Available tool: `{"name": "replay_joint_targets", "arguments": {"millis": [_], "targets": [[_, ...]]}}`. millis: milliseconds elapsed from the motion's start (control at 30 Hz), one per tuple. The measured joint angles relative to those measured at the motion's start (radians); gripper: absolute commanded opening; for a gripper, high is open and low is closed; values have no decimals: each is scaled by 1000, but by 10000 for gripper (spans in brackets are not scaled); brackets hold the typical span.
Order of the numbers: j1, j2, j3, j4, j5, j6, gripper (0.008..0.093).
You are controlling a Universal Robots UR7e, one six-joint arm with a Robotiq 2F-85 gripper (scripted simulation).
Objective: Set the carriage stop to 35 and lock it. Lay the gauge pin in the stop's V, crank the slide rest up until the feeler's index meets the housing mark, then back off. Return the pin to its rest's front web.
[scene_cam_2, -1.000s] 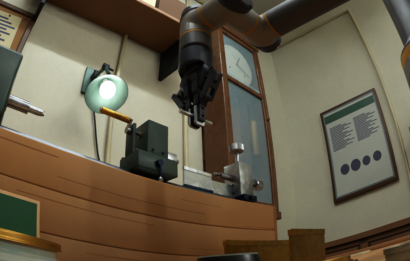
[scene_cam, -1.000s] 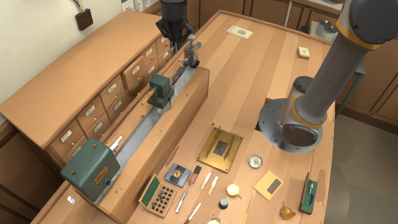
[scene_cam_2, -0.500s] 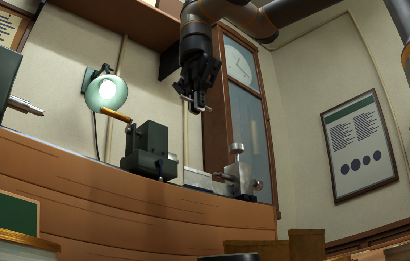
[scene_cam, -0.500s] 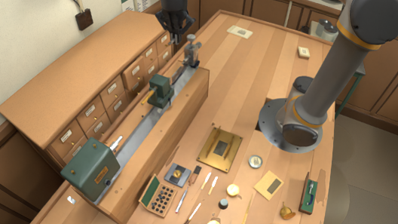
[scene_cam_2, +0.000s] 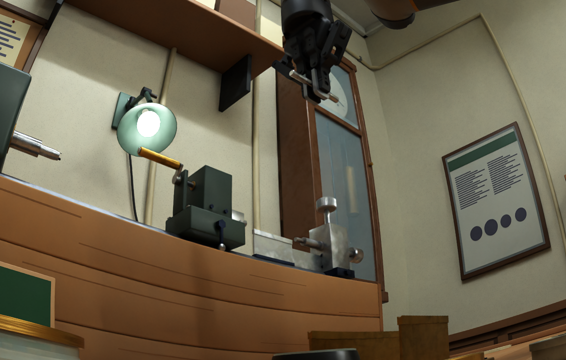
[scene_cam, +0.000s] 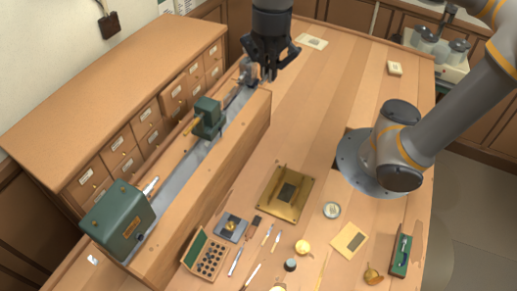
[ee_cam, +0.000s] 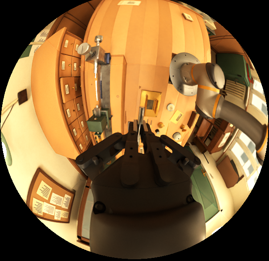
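Note:
On the raised lathe bed along the bench's left side, the steel carriage stop (scene_cam: pixel 248 72) (scene_cam_2: pixel 327 245) (ee_cam: pixel 96 51) sits at the far end, with a knurled knob on top. The green slide rest (scene_cam: pixel 209 115) (scene_cam_2: pixel 207 207) (ee_cam: pixel 96 122) with its brass-handled crank (scene_cam_2: pixel 159 158) stands mid-bed. High above the stop my gripper (scene_cam: pixel 270 71) (scene_cam_2: pixel 315 85) (ee_cam: pixel 139 127) is closed on the thin steel gauge pin (scene_cam_2: pixel 313 84) (ee_cam: pixel 141 117), carried crosswise. The brass pin rest (scene_cam: pixel 287 192) (ee_cam: pixel 150 103) lies on the bench in front of the bed.
Behind the bed a chest of small drawers (scene_cam: pixel 147 114) stands against the wall, with a lit lamp (scene_cam_2: pixel 146 125) and tall clock case (scene_cam_2: pixel 321 179) beyond. The green headstock (scene_cam: pixel 119 218) closes the bed's near end. Small tools and trays (scene_cam: pixel 245 247) lie along the front, near the arm's base (scene_cam: pixel 377 163).

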Motion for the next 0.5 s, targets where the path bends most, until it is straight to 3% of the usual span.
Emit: {"name": "replay_joint_targets", "arguments": {"millis": [233,500], "targets": [[148,-122,70,50,0,147,80],[249,-167,93,74,0,247,80]]}}
